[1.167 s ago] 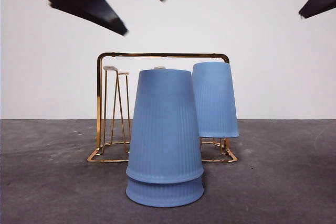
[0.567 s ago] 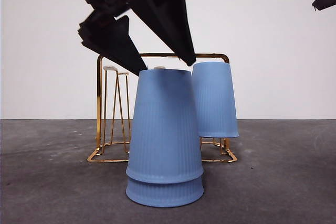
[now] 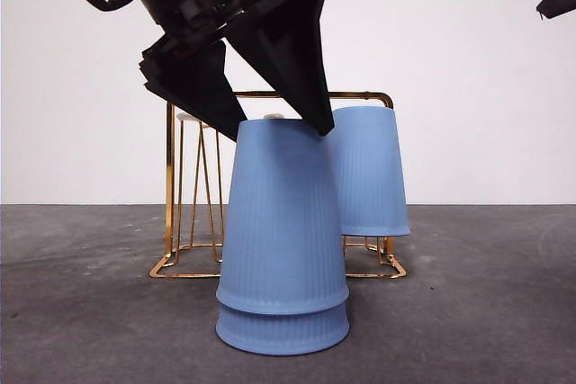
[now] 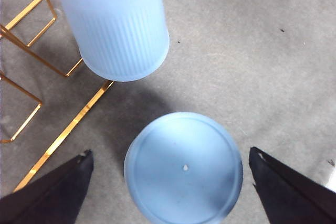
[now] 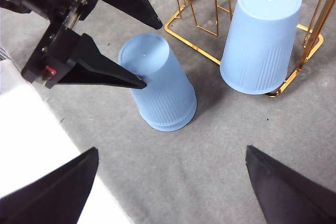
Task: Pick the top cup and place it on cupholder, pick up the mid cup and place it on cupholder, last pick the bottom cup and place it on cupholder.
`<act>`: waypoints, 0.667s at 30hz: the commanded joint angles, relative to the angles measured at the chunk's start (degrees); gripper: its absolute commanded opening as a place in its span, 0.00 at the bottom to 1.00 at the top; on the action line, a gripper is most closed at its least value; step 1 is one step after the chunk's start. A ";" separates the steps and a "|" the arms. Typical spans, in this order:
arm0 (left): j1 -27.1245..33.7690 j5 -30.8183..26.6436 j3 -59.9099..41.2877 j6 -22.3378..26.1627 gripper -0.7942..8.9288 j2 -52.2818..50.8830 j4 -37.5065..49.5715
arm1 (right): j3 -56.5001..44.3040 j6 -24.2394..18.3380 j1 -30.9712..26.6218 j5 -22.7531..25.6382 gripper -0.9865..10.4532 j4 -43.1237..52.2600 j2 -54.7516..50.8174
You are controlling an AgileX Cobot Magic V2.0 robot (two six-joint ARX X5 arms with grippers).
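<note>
Between my left end effector (image 3: 274, 132) jaws: stacked pale-blue ribbed cups (image 3: 283, 231), upside down, jaws wide open, gripping nothing. Behind, third cup (image 3: 367, 171) on gold cupholder (image 3: 171, 186). Right end effector (image 5: 170, 187) open, empty.

cupholder (image 3: 171, 177): gold wire, upright | one blue cup (image 3: 367, 173) inverted on peg | two-cup stack (image 3: 283, 240) inverted before it

The left gripper (image 4: 170, 182) hangs open above the stacked cup (image 4: 184, 167), one jaw on either side of its flat base, not touching. Beyond that cup, another cup (image 4: 118, 24) sits inverted on the cupholder (image 4: 63, 136).
</note>
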 commanded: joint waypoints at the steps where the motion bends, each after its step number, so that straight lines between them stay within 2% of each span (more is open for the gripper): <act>1: -0.63 -0.28 1.29 1.09 0.52 0.85 0.17 | 0.42 0.61 0.39 0.02 0.48 0.20 0.15; 10: -0.63 0.33 1.29 0.92 0.52 0.90 -0.31 | 0.42 0.61 0.39 0.02 0.48 0.31 0.11; 17: -0.63 1.33 1.29 0.85 0.35 0.90 -1.20 | 0.42 0.61 0.39 0.22 0.48 1.01 -0.98; 20: -0.63 1.75 1.29 0.85 0.32 0.87 -1.09 | 0.42 0.61 0.39 0.20 0.48 1.05 -1.29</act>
